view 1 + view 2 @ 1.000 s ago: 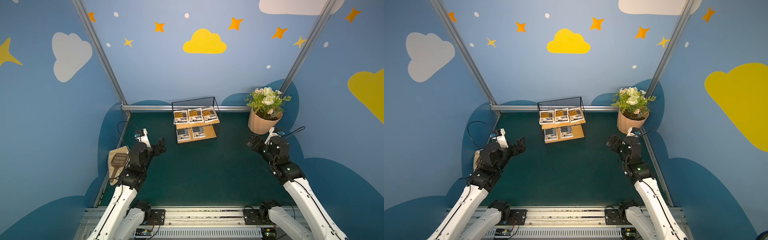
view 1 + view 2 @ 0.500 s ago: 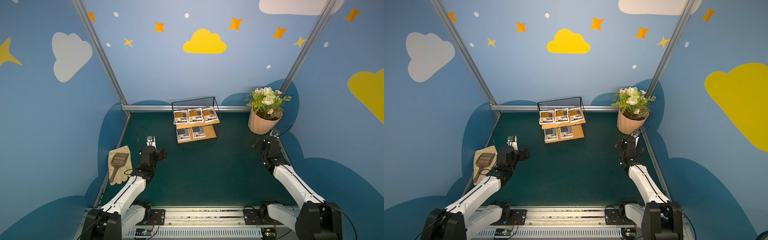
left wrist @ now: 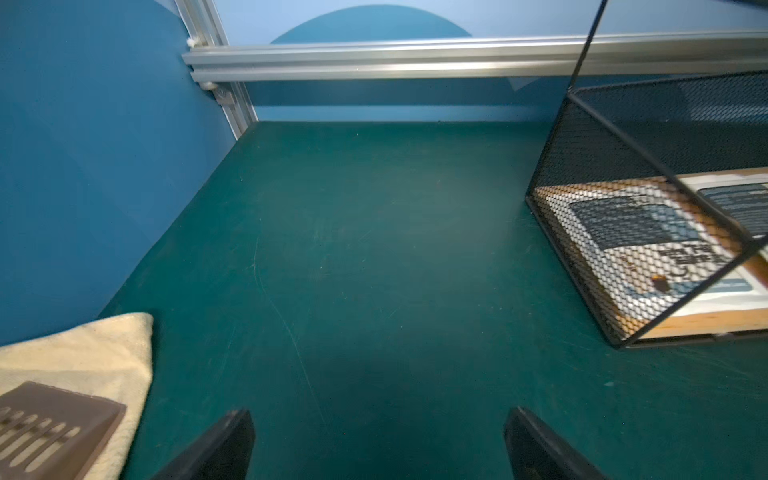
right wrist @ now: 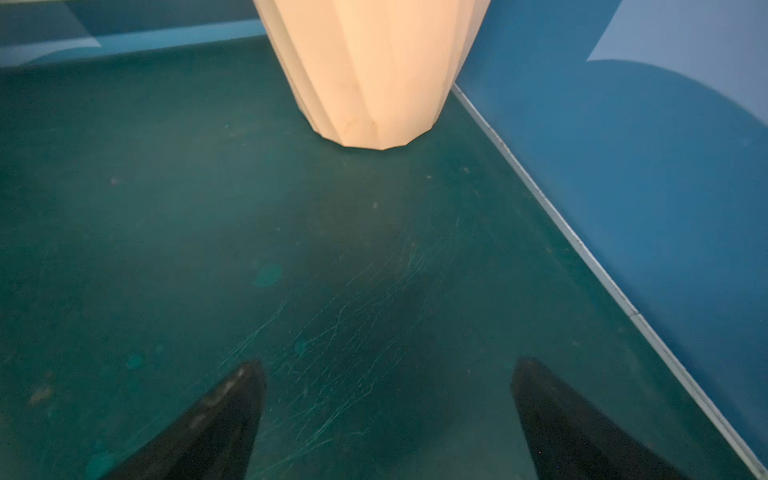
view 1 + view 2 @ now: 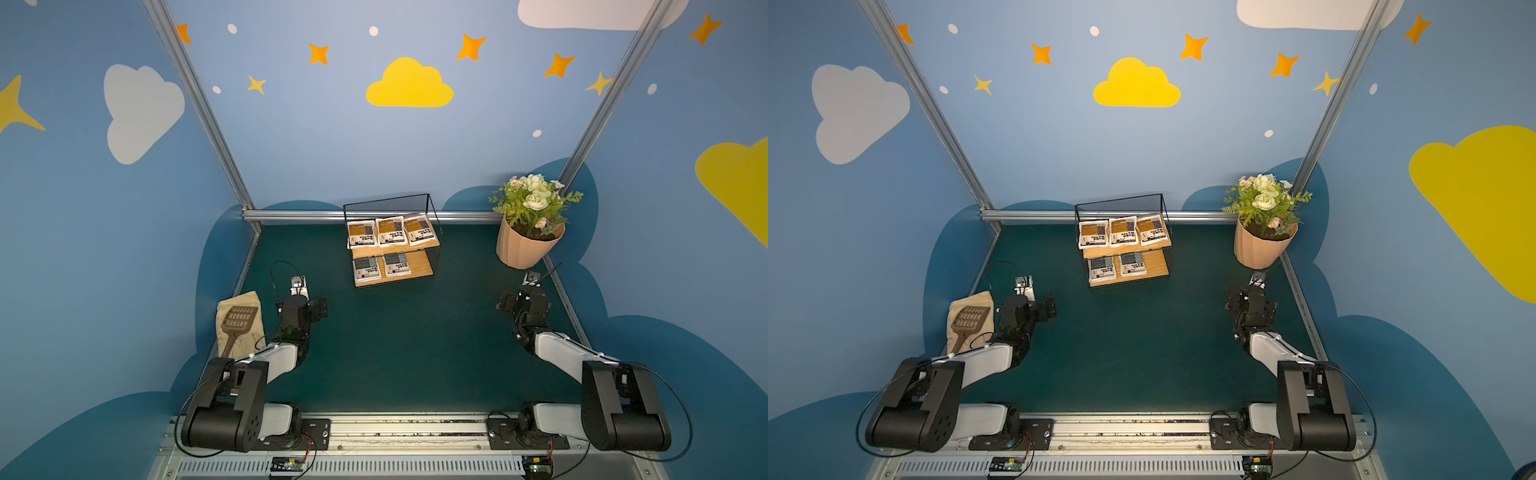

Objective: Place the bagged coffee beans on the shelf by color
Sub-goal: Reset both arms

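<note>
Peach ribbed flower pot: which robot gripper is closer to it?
Right. The right gripper is just in front of the peach ribbed flower pot, open. The left gripper is far across the green mat, next to the tan cloth.

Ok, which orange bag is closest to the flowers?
The end orange bag on the flower pot side; the middle orange bag and far orange bag lie further off.

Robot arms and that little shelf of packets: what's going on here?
Nothing is being handled right now. On the shelf, three orange-labelled coffee bags lie on the upper board and two grey-blue bags on the lower, so the sorting looks done. The left gripper and right gripper are both open and empty, apart from the shelf.
</note>
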Controlling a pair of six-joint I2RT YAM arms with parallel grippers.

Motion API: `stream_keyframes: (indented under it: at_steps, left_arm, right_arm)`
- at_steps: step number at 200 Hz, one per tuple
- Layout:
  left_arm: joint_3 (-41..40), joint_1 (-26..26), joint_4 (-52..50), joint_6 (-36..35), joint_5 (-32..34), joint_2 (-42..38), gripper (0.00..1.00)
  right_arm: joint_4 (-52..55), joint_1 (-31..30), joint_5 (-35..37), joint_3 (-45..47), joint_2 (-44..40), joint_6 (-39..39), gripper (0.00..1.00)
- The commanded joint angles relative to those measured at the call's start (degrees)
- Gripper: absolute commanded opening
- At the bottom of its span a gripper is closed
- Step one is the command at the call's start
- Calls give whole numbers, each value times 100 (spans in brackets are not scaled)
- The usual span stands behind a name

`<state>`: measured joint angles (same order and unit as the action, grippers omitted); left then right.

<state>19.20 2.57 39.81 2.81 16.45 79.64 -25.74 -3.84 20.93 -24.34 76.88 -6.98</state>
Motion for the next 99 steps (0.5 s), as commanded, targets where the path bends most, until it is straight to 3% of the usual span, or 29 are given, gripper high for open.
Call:
stream_keyframes:
  at_steps: [1,9,32,46,60,80,99]
  left_arm:
    - [-41,-232,1215,20,-571,560,100]
    - [-99,-248,1490,8,-680,775,100]
    - [43,-284,1391,-113,-1115,900,100]
    - [472,-300,484,-247,-1376,880,100]
    - [419,-387,654,-159,-1530,911,100]
    - [435,-384,591,-184,-1533,887,100]
    - [430,-380,592,-210,-1531,885,100]
  right_arm:
    - [-1646,-18,-735,378,224,333,98]
    - [-1558,-15,-1141,371,318,684,99]
    - [-3220,35,-1292,473,1281,651,99]
    - [-2123,66,-1328,146,1018,517,99]
    - [-737,85,-1490,-266,721,693,98]
    - [-1506,49,-1390,-18,813,595,98]
    - [-1069,38,-1391,-156,752,674,98]
